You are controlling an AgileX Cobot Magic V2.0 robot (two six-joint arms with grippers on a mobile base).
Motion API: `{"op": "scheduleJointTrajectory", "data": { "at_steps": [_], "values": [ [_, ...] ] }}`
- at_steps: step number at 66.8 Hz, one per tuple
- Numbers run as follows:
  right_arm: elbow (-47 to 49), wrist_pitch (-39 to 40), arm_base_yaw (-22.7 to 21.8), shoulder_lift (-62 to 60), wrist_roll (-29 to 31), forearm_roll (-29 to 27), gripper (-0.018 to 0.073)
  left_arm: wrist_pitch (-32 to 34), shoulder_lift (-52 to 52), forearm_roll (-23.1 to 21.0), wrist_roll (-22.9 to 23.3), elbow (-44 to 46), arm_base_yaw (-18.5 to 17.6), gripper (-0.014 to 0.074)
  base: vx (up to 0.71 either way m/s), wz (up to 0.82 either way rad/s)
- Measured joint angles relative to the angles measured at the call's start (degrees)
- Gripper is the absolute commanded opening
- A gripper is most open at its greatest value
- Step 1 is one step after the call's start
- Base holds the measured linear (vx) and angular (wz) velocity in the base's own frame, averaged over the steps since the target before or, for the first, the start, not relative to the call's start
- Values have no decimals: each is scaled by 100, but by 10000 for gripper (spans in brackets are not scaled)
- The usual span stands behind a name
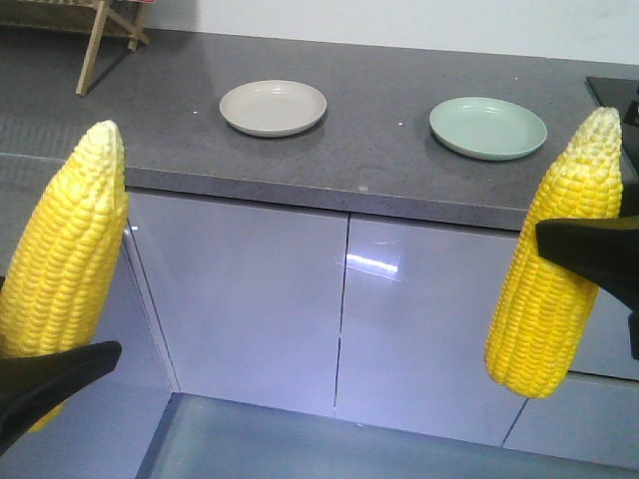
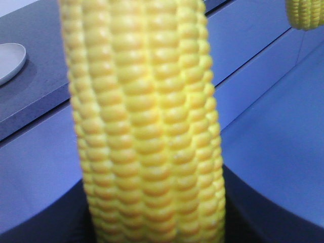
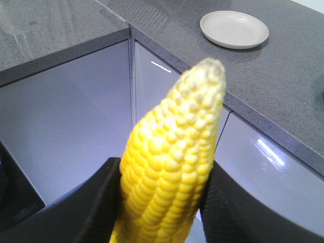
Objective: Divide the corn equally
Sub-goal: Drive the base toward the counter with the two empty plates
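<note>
Nearest you, your left hand (image 1: 55, 374) is pinching the left cob (image 1: 70, 269) low on its body. Your right hand (image 3: 162, 202) is pinching the right cob (image 3: 177, 131) about midway, with a dark finger on each side. Both cobs stand nearly upright with their pale tips up. They hang in the air in front of the cabinet doors (image 1: 250, 299), short of the worktop's (image 1: 369, 150) front edge, and rest on nothing.

Beyond that edge, two plates lie well apart on the worktop, and both look bare. The beige plate (image 1: 273, 107) is left of centre and the green plate (image 1: 488, 127) is toward the right end.

My read is that you are in the carrying step: one cob per hand, none delivered yet. The next move calls for bringing each cob forward over the front edge and above the plate on its own side. Tip it from upright to lying flat and lower it until it rests in the plate before you spread the fingers. A cob let go while tilted is likely to roll off the shallow rim.
</note>
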State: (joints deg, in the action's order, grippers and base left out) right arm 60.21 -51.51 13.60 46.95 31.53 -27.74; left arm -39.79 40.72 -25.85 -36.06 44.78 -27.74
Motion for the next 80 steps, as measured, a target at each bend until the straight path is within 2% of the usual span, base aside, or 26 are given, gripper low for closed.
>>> {"op": "scheduleJointTrajectory", "data": {
  "at_steps": [80],
  "values": [
    [-4,0,0,0,0,0,112,0,0,0,0,0,0,272,2,-11]
  ]
}}
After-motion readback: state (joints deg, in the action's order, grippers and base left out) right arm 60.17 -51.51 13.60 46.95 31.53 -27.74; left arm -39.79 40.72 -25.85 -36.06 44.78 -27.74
